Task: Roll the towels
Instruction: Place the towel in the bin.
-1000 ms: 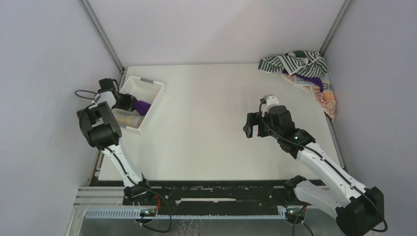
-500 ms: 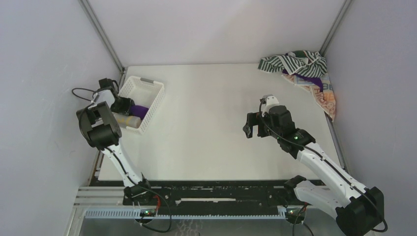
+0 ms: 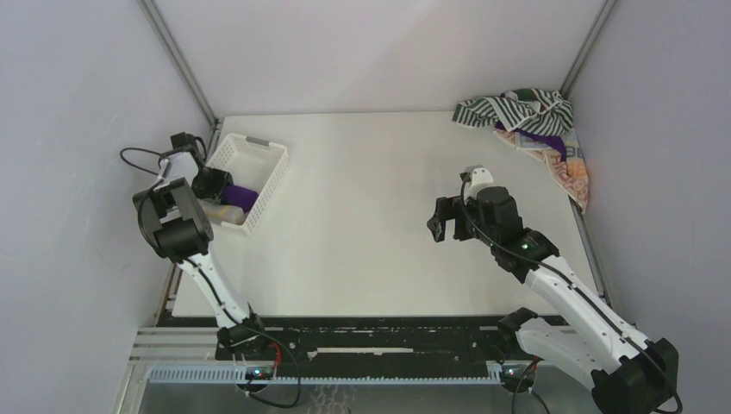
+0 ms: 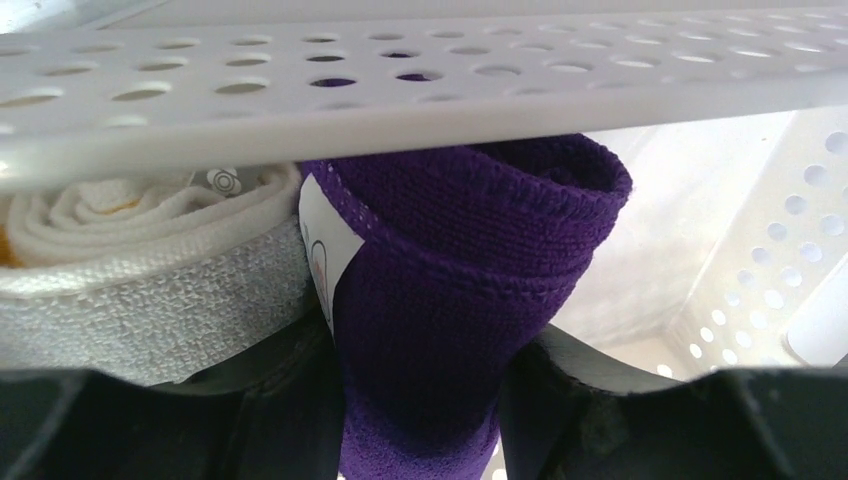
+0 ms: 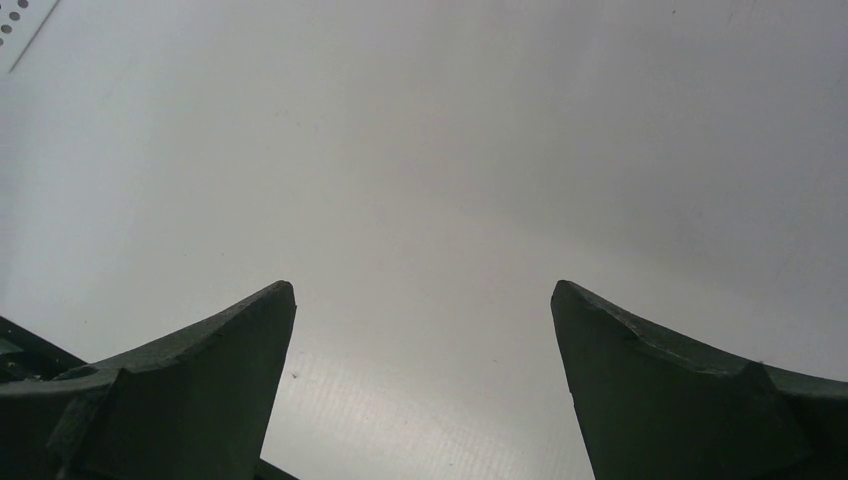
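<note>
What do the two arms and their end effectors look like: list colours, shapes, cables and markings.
Both the left arm and right arm have white link shells and bulky black joint housings. A thin black cable loops at the left wrist; a small green light glows on the right arm. The left end effector and right end effector have dark, tapered fingers. No markings legible.

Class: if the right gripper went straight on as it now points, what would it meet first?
Likely only bare table: the open fingers of the right gripper frame nothing else, though depth is unclear.
</note>
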`<control>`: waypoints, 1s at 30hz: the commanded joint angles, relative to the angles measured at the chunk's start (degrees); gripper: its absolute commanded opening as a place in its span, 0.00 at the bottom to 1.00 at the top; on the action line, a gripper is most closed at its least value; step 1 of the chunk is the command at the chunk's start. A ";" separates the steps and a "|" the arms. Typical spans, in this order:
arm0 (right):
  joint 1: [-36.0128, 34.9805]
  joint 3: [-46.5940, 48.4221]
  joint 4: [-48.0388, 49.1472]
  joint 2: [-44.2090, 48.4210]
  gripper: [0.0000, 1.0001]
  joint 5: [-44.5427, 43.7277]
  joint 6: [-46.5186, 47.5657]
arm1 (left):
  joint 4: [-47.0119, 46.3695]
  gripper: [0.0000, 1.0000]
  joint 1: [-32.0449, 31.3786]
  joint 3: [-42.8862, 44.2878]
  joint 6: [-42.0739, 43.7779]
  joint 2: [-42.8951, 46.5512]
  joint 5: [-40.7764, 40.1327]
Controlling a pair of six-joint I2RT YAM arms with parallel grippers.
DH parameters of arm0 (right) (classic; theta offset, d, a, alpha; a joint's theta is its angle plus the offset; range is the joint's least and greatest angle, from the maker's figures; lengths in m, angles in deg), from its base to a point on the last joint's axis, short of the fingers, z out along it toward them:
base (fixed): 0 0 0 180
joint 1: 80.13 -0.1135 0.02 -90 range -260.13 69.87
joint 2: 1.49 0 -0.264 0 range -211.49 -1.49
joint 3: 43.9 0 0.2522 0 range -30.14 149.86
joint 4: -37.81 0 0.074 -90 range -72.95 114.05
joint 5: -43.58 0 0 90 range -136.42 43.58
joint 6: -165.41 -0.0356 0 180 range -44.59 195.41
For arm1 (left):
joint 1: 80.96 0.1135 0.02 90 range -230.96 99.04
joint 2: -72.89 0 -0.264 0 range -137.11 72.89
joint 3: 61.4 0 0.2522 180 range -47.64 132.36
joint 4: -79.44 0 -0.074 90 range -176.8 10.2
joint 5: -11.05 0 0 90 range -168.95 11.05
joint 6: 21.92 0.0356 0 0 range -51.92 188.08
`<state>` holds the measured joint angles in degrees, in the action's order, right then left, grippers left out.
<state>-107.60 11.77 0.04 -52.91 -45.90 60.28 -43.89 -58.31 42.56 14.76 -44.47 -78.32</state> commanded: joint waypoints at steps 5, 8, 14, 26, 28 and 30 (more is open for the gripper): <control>0.39 -0.29 2.36 2.37 1.00 0.42 0.99 | 3.28 0.55 0.55 3.63 2.12 1.27 -3.74; 0.34 -0.32 2.37 2.53 1.00 0.86 0.90 | 4.11 0.58 0.55 4.03 2.12 1.13 -3.78; 0.34 -0.65 2.56 3.42 1.00 0.87 0.90 | 4.76 0.59 0.66 4.45 1.99 1.57 -3.71; 0.37 -0.66 2.65 4.29 1.00 1.07 0.89 | 8.74 0.66 0.55 5.28 0.84 4.51 -5.72; 0.37 -0.68 2.57 4.54 1.00 1.19 0.82 | 9.39 0.66 0.61 5.25 0.55 5.02 -6.14; 0.38 -0.88 2.65 5.05 1.00 1.24 0.81 | 9.76 0.67 0.68 5.10 0.33 5.72 -6.49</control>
<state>-107.60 11.16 0.70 -49.44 -44.99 60.28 -36.04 -58.31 45.62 15.15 -44.12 -82.08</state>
